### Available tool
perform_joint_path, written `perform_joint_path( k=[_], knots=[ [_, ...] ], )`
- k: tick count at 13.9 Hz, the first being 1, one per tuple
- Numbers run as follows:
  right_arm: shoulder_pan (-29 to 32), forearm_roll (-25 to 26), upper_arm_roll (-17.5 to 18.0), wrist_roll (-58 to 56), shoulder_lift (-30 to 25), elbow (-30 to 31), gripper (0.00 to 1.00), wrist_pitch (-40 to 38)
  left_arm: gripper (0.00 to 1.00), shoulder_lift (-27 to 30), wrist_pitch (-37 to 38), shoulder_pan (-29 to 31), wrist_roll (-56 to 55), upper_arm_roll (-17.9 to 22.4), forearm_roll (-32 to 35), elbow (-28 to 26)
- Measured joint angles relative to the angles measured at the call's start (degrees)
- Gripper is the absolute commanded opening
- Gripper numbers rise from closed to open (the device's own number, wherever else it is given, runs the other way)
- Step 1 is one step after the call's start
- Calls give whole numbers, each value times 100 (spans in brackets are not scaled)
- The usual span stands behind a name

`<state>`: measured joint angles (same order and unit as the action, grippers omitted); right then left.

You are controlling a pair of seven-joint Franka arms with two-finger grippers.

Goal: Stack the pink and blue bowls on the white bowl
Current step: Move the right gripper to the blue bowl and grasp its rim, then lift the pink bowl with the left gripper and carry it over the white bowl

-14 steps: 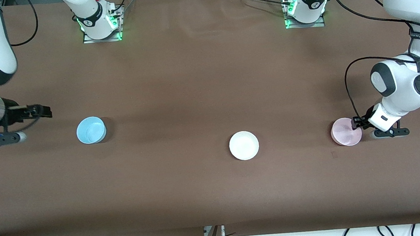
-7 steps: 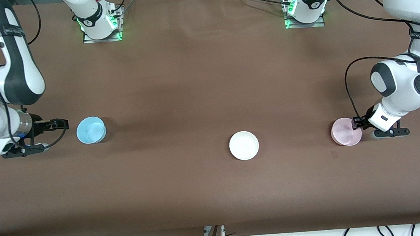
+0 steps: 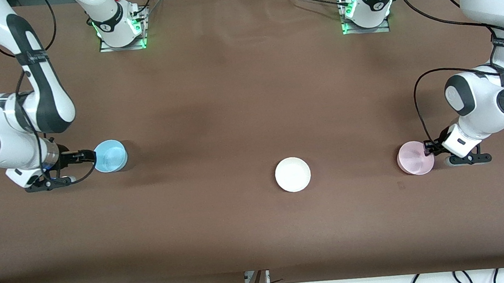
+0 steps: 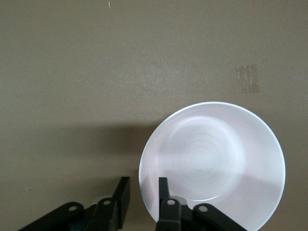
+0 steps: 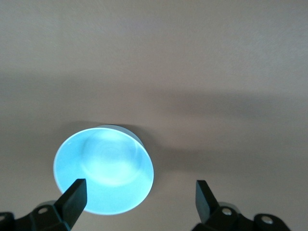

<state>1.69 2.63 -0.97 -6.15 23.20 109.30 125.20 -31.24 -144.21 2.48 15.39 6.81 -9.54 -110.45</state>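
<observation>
Brown surface (image 3: 229,93), three bowls apart on it in a loose row.

At the right arm's end: right pincer (image 3: 83,156) well above the surface, pointing down toward the blue bowl (image 3: 110,156), tips above its rim on the side toward that end of the surface. Spread wide in the right wrist view (image 5: 139,192), one finger (image 5: 73,195) overlapping the bowl's (image 5: 103,168) edge, the other well clear of it over bare cloth. Nothing gripped.

About midway along and nearer the front camera than the blue one: white bowl (image 3: 292,174), upright, alone, well apart from both arms.

Toward the left arm's end: pink bowl (image 3: 414,158), upright on the surface, roughly level with the white one.

Just beside it: left pincer (image 3: 428,147), down at the rim. Narrow in the left wrist view (image 4: 144,185), straddling the bowl's (image 4: 211,159) wall, one finger (image 4: 124,192) outside with a sliver of surface showing between it and the rim, the other inside the bowl. Not clamped tight.
</observation>
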Motion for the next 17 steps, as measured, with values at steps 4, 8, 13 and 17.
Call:
perform_joint_path(
  k=[4,8,13,17],
  knots=[
    [36,-9,-33,33,26,365,100,534,21,2,0,0,2,-1,0,0],
    [57,-14,-85,68,31,880,100,1215,14,3,-4,0,6,-3,0,1],
    [58,-19,-90,99,70,1224,100,1693,1,5,-22,0,10,-10,0,3],
    [58,-32,-97,105,153,1254,100,1870,0,32,-23,-3,15,-26,0,14]
  ],
)
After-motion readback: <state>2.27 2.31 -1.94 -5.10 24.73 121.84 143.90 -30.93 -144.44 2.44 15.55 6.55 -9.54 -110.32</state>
